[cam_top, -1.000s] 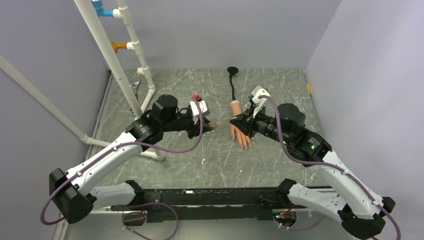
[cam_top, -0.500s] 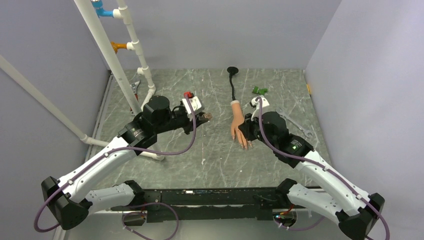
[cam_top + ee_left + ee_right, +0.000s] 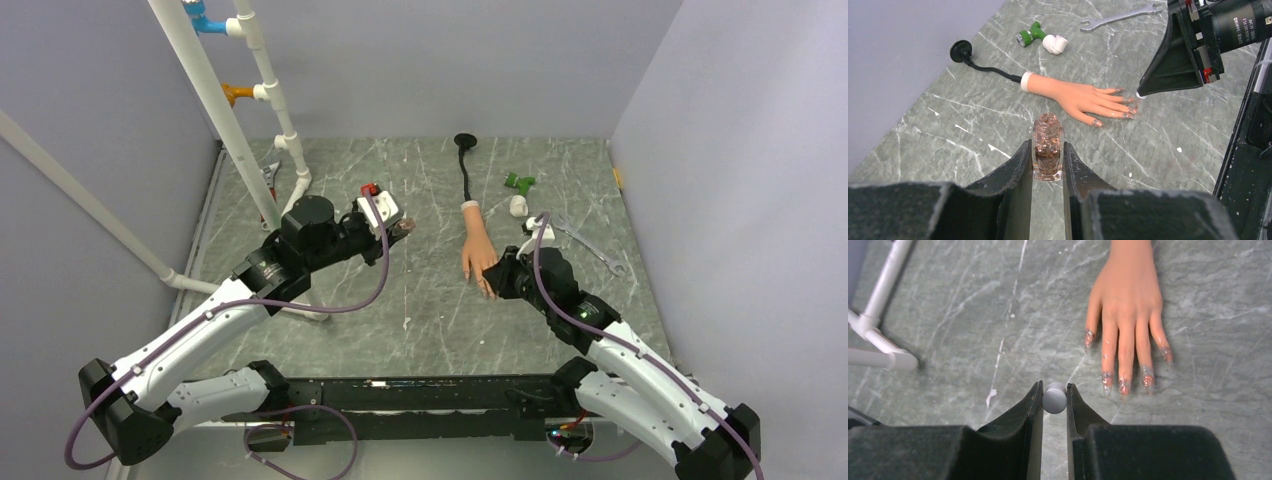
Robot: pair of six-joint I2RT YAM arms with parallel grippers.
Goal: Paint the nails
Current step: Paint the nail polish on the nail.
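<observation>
Nails (image 3: 1123,385) on the hand (image 3: 1128,295) carry glitter. Right gripper (image 3: 1054,392) clamps a grey cap (image 3: 1054,399) just beside the fingertips; left gripper (image 3: 1048,161) grips the bottle (image 3: 1047,140), well left.

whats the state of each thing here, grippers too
left gripper: shut on glitter polish bottle
right gripper: shut on grey round cap
mannequin hand: lying flat, palm down
nails: glitter polish on all five
wrench: lying flat, untouched
</observation>
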